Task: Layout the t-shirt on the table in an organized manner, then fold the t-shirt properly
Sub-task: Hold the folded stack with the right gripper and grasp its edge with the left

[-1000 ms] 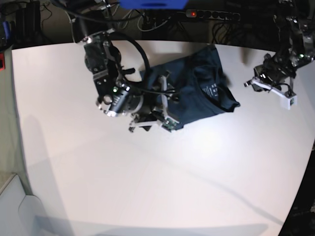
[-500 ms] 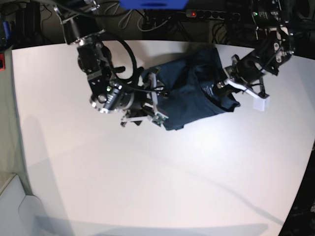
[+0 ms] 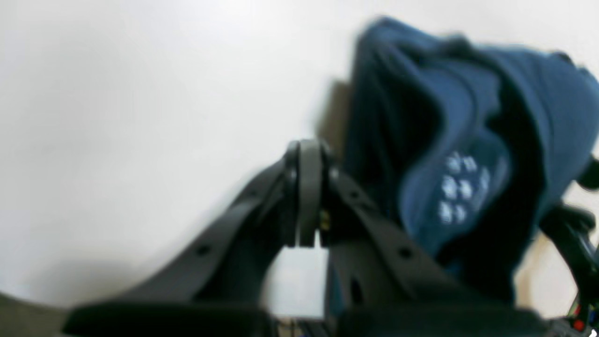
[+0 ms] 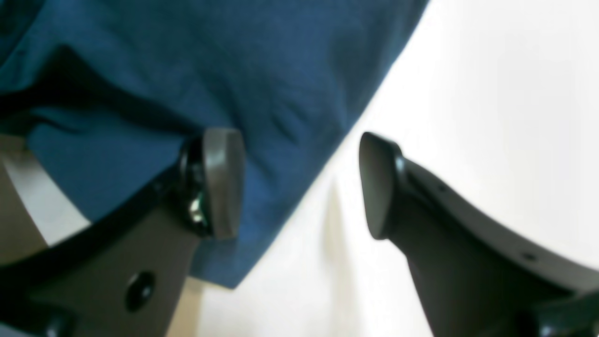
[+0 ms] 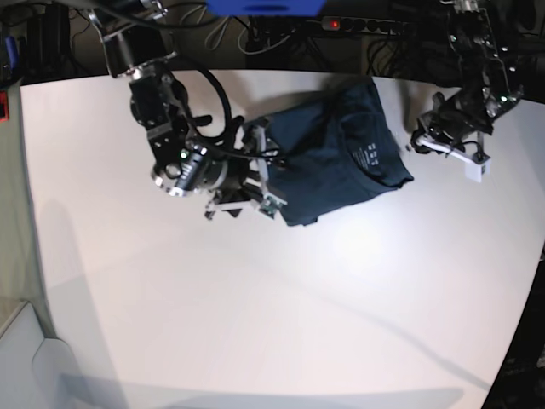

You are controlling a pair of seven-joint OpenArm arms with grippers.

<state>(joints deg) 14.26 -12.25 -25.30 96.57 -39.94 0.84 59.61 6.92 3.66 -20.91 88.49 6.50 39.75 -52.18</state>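
Here, one t-shirt (image 5: 341, 153), two claws.
It lies bunched at the table's (image 5: 255, 324) far side, neck seemingly toward my pinched-empty left claw (image 5: 417, 143); my right claw (image 5: 255, 183) gapes over its edge.

The t-shirt (image 5: 336, 153) is lying bunched on the worktop (image 5: 255, 315) in the upper middle of the base view, near the far edge. The right gripper (image 5: 255, 183) is sitting at the shirt's left edge, one of its jaws over the cloth. The left gripper (image 5: 443, 145) is hanging just right of the shirt.
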